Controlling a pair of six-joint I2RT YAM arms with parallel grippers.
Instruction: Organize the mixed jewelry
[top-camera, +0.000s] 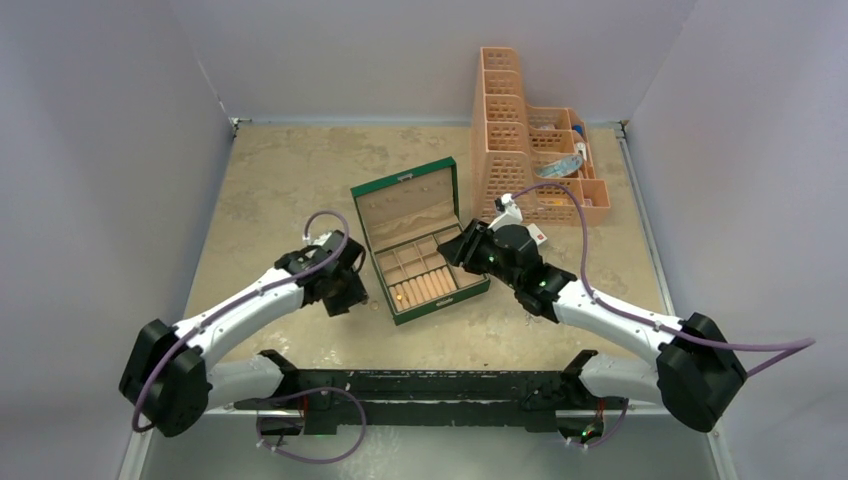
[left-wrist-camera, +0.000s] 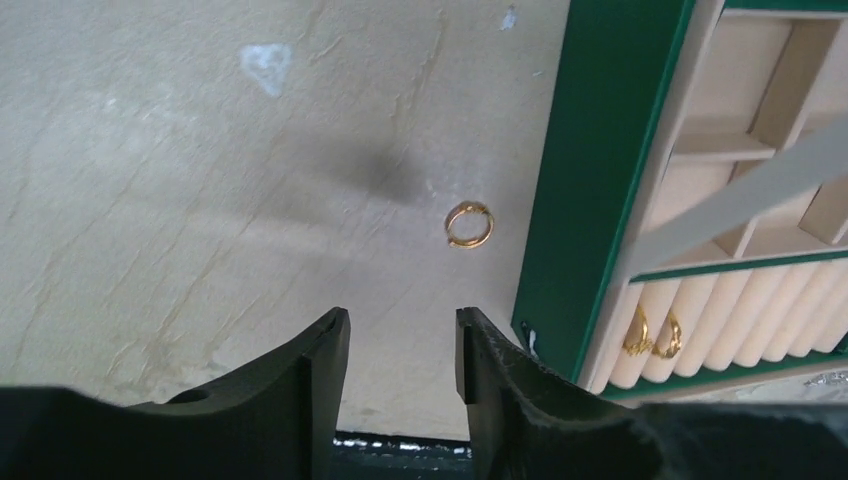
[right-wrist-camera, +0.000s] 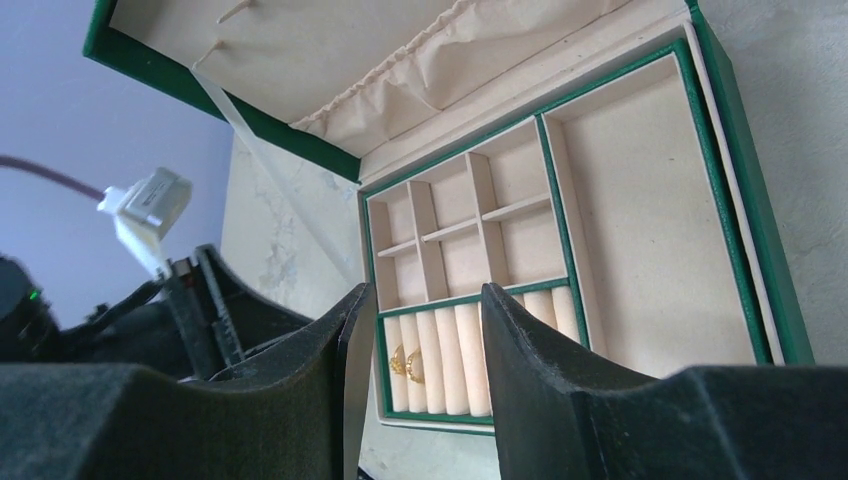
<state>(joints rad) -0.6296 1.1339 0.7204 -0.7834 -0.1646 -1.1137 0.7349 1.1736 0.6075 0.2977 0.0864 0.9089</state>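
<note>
Mixed jewelry shows as three gold pieces: a loose ring (left-wrist-camera: 469, 224) lies flat on the table (top-camera: 270, 200), just beside the outer wall of the green box (left-wrist-camera: 590, 180), and a pair of rings (left-wrist-camera: 655, 335) sits tucked between the cream rolls at the box's near corner. The left gripper (left-wrist-camera: 400, 335) hangs over bare tabletop short of the loose ring, its jaws parted to a middling gap with nothing between them and nothing touched. The right gripper (right-wrist-camera: 415, 300) hovers above the back part of the tray, by the small compartments next to the large one; its jaws stand about as far apart and are likewise empty. Thin chains or smaller metal bits cannot be made out in any view. The small and large compartments in sight look bare, though the right gripper's fingers hide part of the rolls, and the left wrist view cuts off most of the tray. The box lid stands open, held by a pale ribbon (right-wrist-camera: 270, 170), with a gathered pocket in its lining. The table is a mottled beige, stone-like surface with faint cracks and a pale scuff. An orange rack (top-camera: 520, 140) stands behind the box, and plain lilac-grey walls (top-camera: 100, 150) close in three sides.
</note>
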